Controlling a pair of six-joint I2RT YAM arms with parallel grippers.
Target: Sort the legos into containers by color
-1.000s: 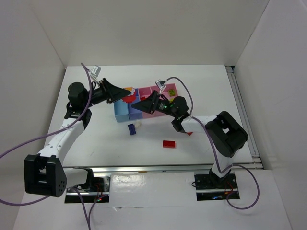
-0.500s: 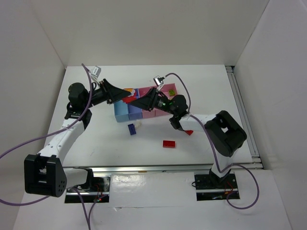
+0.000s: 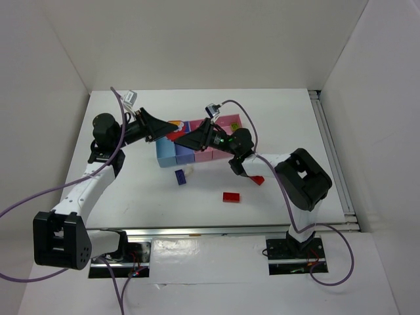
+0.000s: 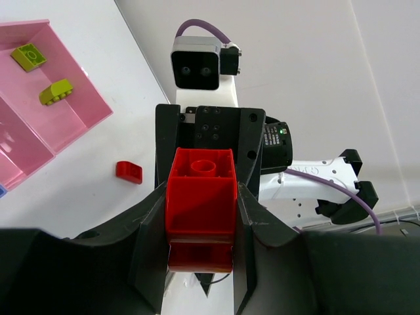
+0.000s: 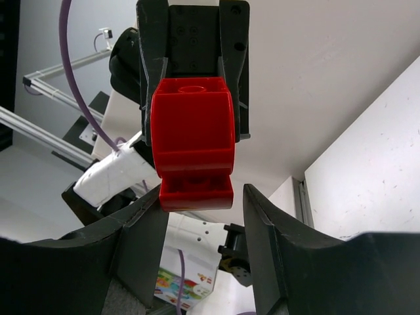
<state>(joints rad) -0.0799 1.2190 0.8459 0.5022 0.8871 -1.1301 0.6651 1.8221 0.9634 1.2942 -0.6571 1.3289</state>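
My left gripper (image 3: 174, 132) is shut on a red lego (image 4: 200, 210) and holds it in the air over the row of containers. My right gripper (image 3: 183, 140) faces it tip to tip and is open. In the right wrist view the red lego (image 5: 192, 141) hangs from the left fingers, its lower end level with my right fingertips (image 5: 152, 203) and next to the left one. The bins are light blue (image 3: 165, 156), darker blue (image 3: 186, 156), pink (image 3: 204, 156) and a wider pink one (image 4: 79, 115) with two lime green legos (image 4: 56, 92).
A dark blue lego (image 3: 180, 176) and a whitish one (image 3: 190, 169) lie just in front of the bins. One red lego (image 3: 230, 197) lies nearer the front, another (image 3: 257, 180) beside the right forearm. White walls enclose the table.
My right gripper has swung left and up toward the left gripper's red lego. The left arm has stayed still, holding the lego.
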